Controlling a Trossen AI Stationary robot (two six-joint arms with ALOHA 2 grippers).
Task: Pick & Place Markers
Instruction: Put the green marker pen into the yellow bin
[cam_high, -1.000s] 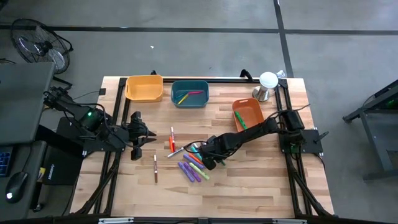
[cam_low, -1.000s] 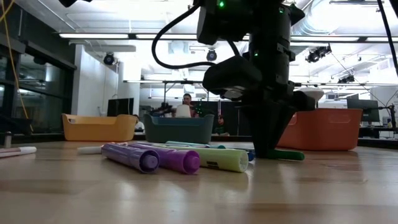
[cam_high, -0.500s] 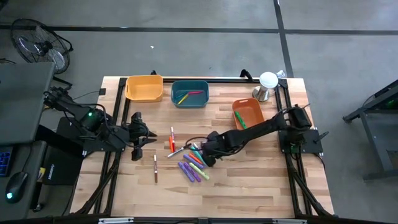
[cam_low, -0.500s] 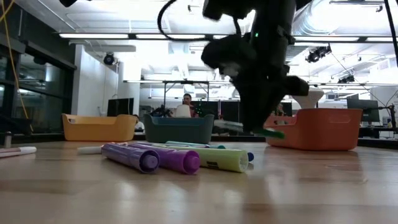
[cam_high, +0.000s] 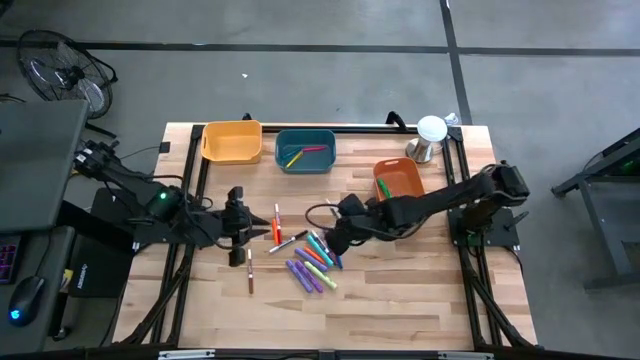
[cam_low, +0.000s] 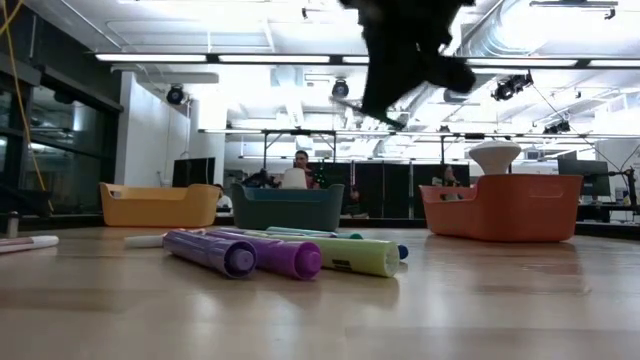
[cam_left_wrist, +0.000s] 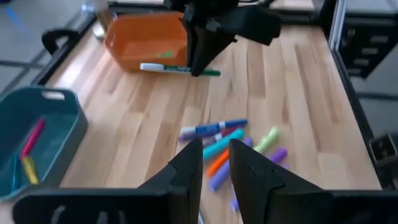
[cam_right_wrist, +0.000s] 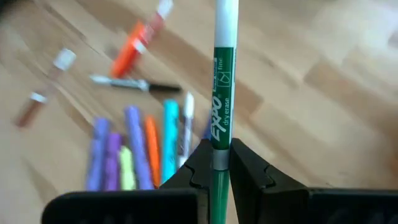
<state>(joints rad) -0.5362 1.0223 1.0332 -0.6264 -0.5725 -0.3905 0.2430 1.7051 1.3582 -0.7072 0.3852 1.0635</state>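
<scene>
My right gripper (cam_right_wrist: 219, 162) is shut on a green-and-white dry-erase marker (cam_right_wrist: 222, 93) and holds it well above the table; it also shows in the left wrist view (cam_left_wrist: 200, 59) and at the top of the low view (cam_low: 400, 60). Below it, several loose markers (cam_high: 315, 262) in purple, green, orange, teal and blue lie flat on the wood. A red marker (cam_high: 277, 222) and a brown one (cam_high: 250, 270) lie nearer my left gripper (cam_high: 248, 222), which hovers left of them, slightly open and empty (cam_left_wrist: 216, 152). My right gripper pinches the marker between its two fingers near its green end (cam_left_wrist: 208, 72). The fingers (cam_right_wrist: 245, 165) come from above, pointing down, and lie across the marker. The marker hangs about level, lifted clear of the table, its long white end (cam_left_wrist: 149, 66) sticking out to one side.
Three bins stand along the far side: a yellow one (cam_high: 232, 140), a teal one (cam_high: 305, 150) holding a yellow and a pink marker, and an orange one (cam_high: 398, 183) holding a green marker. A white knob-shaped object (cam_high: 430, 135) stands at the far right corner.
My right gripper has risen from the table with the green marker, which has been lifted clear from beside the marker pile and stays about level. My left gripper has moved toward the table's right, closer to the red marker.
</scene>
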